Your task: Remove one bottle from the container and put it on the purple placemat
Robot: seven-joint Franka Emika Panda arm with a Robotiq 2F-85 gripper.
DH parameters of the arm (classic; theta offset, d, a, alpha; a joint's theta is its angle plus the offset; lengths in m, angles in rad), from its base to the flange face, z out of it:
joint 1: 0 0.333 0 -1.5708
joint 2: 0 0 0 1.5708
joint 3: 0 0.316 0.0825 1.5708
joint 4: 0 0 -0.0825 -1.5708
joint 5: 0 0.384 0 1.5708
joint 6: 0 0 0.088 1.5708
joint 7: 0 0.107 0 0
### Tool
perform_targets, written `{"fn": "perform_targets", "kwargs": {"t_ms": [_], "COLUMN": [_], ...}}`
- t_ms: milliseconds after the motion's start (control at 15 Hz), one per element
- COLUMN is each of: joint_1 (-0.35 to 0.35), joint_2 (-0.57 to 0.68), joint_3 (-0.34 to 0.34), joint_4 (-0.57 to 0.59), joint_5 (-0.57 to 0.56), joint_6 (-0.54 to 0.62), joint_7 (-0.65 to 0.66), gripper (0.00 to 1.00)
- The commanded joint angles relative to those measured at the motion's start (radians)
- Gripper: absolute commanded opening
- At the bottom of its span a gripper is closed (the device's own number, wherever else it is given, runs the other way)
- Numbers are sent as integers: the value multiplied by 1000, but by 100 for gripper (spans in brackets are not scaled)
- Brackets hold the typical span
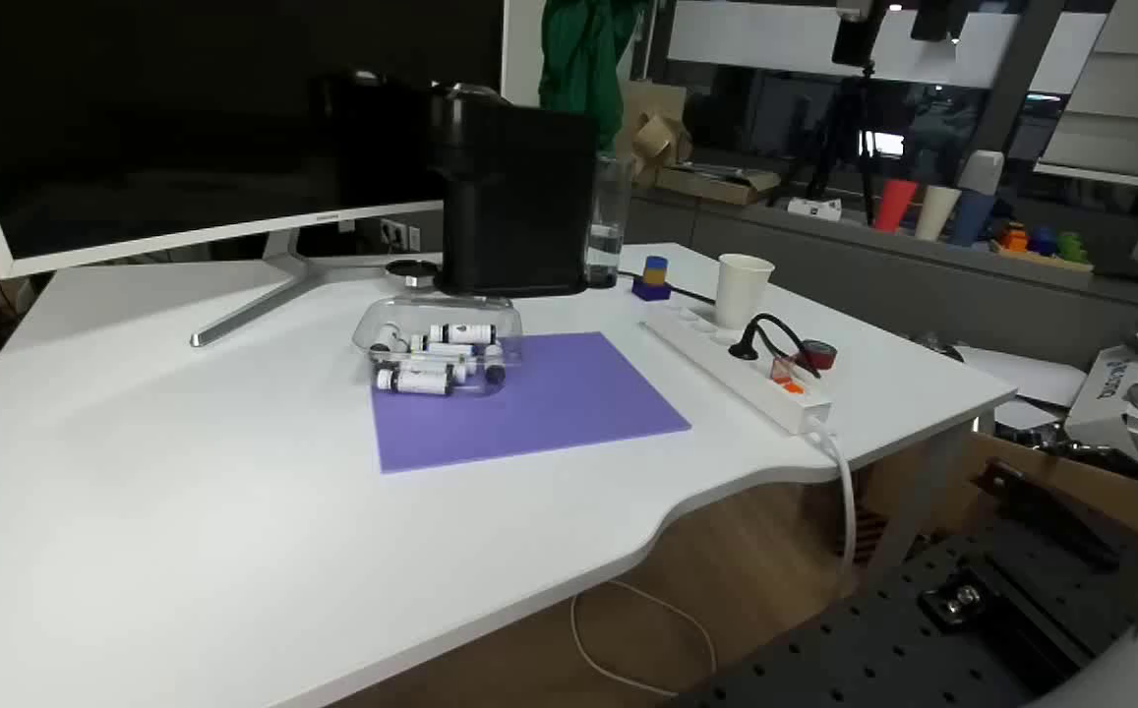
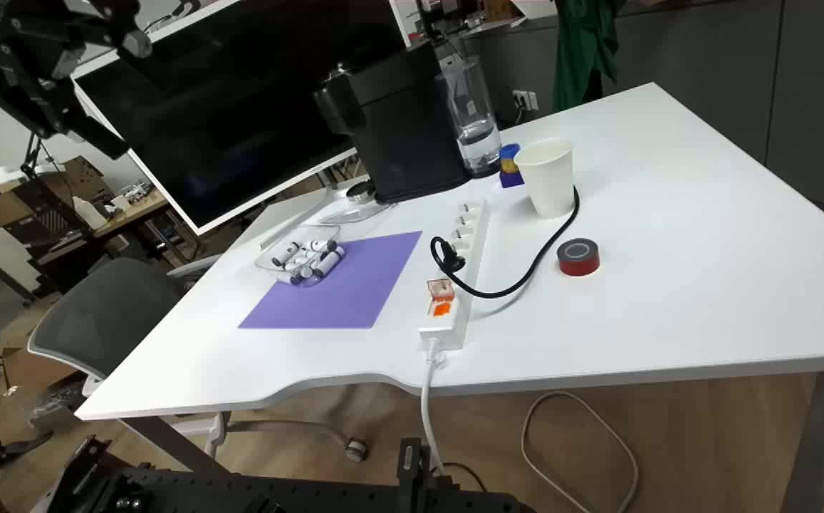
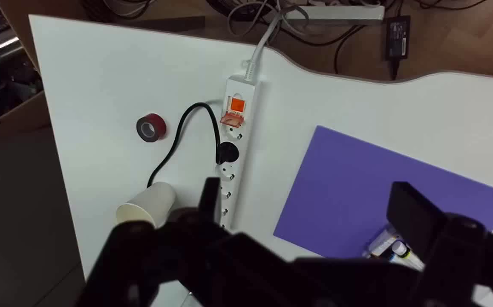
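Note:
The purple placemat (image 1: 539,403) lies flat on the white table and shows in both exterior views (image 2: 347,299). The container, a clear low plastic tray (image 1: 431,310), rests over its back corner, partly on the mat. Several tiny white bottles (image 1: 414,382) with dark ends lie jumbled in it; they also show in an exterior view (image 2: 328,261). In the wrist view my gripper (image 3: 306,189) is wide open with nothing between its fingers, high above the table. Below it are the placemat (image 3: 340,183) and a few bottles (image 3: 382,243); a finger hides most of the tray.
A white power strip (image 1: 726,364) with a black plug and cable stands beside the mat. Near it are a white paper cup (image 1: 743,290) and red tape (image 2: 578,256). A tall black machine (image 1: 519,197) with a water tank and a large monitor (image 1: 185,118) stand behind.

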Motion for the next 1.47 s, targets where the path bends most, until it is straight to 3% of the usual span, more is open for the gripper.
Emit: {"fn": "perform_targets", "kwargs": {"t_ms": [0,800,1067,1400], "joint_1": [14,14,18,58], "joint_2": [1,18,128,425], "joint_3": [-11,-11,-23,-33], "joint_4": [1,-11,26,124], "joint_5": [-10,-10,-17,14], "joint_6": [-14,-14,90,272], "joint_7": [9,8,14,-36], "gripper": [100,100,100,100]}}
